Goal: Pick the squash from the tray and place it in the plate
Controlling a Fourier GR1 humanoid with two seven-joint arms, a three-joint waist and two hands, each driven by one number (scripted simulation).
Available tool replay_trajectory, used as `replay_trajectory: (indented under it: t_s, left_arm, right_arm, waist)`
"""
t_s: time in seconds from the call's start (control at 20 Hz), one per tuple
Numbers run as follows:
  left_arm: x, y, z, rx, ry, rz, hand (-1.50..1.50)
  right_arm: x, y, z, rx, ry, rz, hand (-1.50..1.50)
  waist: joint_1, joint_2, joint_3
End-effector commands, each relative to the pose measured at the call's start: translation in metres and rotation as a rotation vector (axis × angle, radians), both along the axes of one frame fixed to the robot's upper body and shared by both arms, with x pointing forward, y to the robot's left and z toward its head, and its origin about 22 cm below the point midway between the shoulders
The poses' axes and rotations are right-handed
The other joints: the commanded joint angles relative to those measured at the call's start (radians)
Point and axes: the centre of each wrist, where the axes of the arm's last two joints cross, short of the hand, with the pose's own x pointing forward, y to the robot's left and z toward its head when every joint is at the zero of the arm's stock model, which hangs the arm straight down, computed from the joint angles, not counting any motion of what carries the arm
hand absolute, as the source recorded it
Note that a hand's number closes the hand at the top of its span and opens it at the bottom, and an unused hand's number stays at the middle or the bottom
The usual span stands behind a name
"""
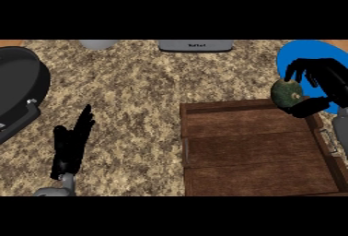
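A round dark green squash (287,92) is held by my right hand (325,85), whose fingers and thumb curl round it. It hangs above the far right corner of the brown wooden tray (252,152), at the near left edge of the blue plate (307,55). Part of the plate is hidden behind the hand. My left hand (71,145) rests open over the counter at the lower left, fingers straight and pointing up, away from the tray.
A black pan (20,87) with a handle lies at the left edge. A grey appliance (195,45) and a grey round object (98,44) sit at the counter's far edge. Speckled counter lies between pan and tray.
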Motion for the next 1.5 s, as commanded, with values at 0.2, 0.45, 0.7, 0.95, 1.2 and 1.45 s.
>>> replay_trajectory:
  t_s: [0.2,0.45,0.7,0.95,1.2,1.45]
  left_arm:
    - [-0.004,-0.014,0.005,-0.001,0.001,0.023,0.00]
    - [0.001,0.008,0.014,0.005,-0.008,-0.011,0.00]
    - [-0.003,-0.009,-0.005,0.007,-0.012,-0.009,0.00]
    - [0.007,-0.025,0.010,0.001,-0.006,-0.048,0.00]
    - [0.015,-0.031,0.017,-0.016,-0.015,-0.057,0.00]
    - [0.017,-0.020,0.007,-0.007,-0.029,-0.057,0.00]
  right_arm:
    - [-0.010,-0.046,0.063,0.119,-0.206,-0.207,1.50]
    - [0.022,-0.064,0.050,0.146,-0.185,-0.333,1.50]
    - [0.040,-0.088,0.052,0.134,-0.133,-0.366,1.50]
    - [0.047,-0.102,0.038,0.086,-0.094,-0.411,1.50]
    - [0.032,-0.126,0.011,0.032,-0.019,-0.425,1.50]
    - [0.031,-0.129,0.006,0.015,0.157,-0.399,1.50]
  waist:
    - [-0.008,-0.004,0.000]
    - [0.014,0.002,0.000]
    - [0.022,0.007,0.000]
    - [0.040,0.014,0.002]
    - [0.049,0.022,0.003]
    - [0.059,0.027,0.003]
